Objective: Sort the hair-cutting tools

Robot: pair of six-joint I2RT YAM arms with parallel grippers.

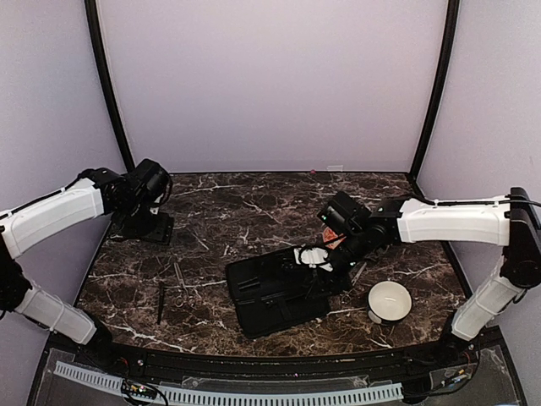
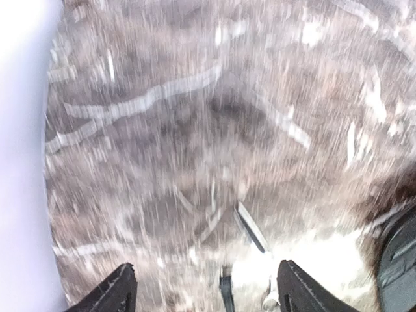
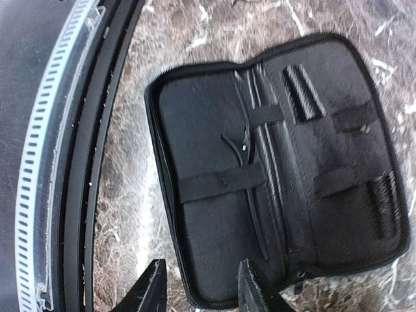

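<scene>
Left of the flat black case [image 1: 279,292] lie silver metal scissors [image 1: 181,286] and a narrow dark stick [image 1: 160,302], lengthwise near-to-far, nearer the left gripper [image 2: 209,289], jaws apart. The right gripper [image 3: 201,289], jaws apart too, hangs over the case

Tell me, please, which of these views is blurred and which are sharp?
Left wrist: strong motion blur smears the marble table; right wrist: crisp on the open black case; top external: sharp and evenly lit, though the slim dark tool barely stands out from the marble.
</scene>
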